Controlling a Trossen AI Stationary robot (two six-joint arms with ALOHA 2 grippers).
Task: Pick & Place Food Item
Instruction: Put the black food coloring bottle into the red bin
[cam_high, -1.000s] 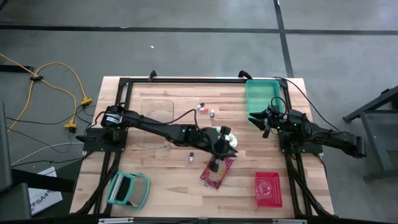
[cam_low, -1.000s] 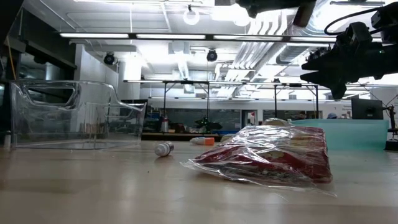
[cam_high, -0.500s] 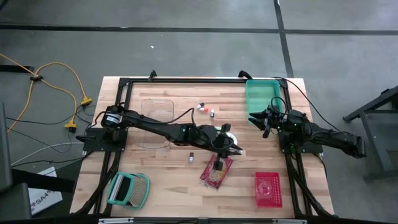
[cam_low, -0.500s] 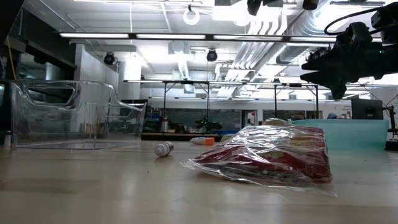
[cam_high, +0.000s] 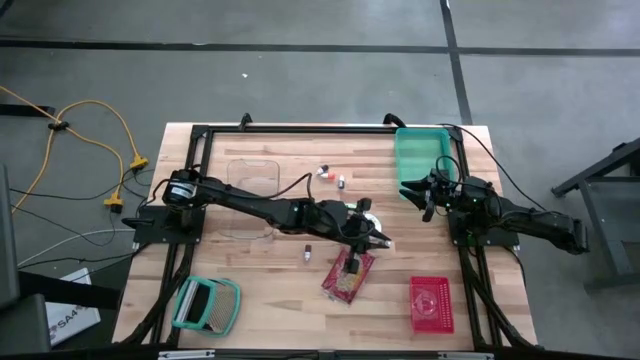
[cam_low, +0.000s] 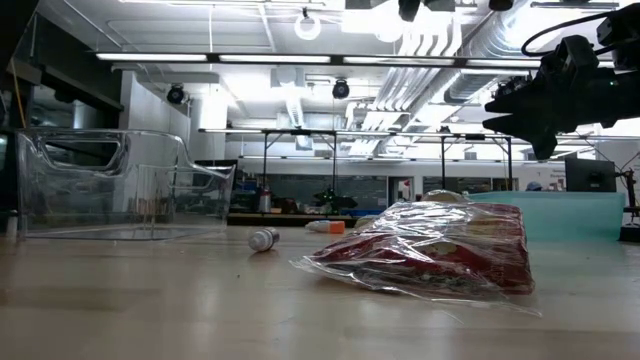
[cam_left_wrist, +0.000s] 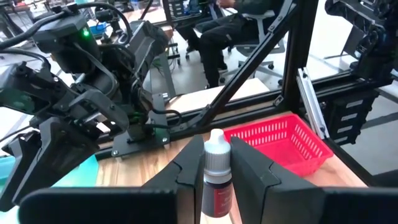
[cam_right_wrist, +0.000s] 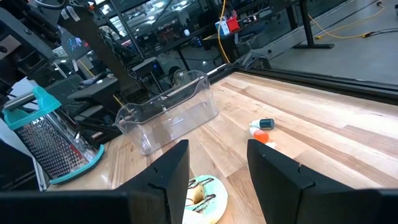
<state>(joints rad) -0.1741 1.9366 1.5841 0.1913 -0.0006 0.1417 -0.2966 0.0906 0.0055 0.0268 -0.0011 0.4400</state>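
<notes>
My left gripper (cam_high: 378, 240) hangs high over the table's middle, pointing toward the right edge, shut on a small dropper bottle (cam_left_wrist: 216, 177) with a white cap and a dark red label. Below it a red clear-wrapped food packet (cam_high: 348, 277) lies flat on the wood (cam_low: 430, 250). Beside it stands a white plate with a pastry (cam_high: 367, 220). My right gripper (cam_high: 415, 190) waits open and empty near the green bin (cam_high: 421, 160), and its fingers frame the right wrist view (cam_right_wrist: 217, 174). My left gripper pinches the bottle's white cap between its two fingers, one on either side, above the labelled body. The fingers come nearly level from the table's left. The bottle stands upright in the hold, lifted clear of the table.
A clear plastic container (cam_high: 250, 195) stands at the far left, and a red mesh basket (cam_high: 431, 303) lies at the near right. A teal-framed grater (cam_high: 205, 303) lies at the near left. Loose small bottles lie on the wood (cam_high: 325, 172), (cam_high: 308, 252).
My left gripper has stayed over the packet. It has tipped up a little toward level and rolled slightly, with the bottle kept in its fingers.
</notes>
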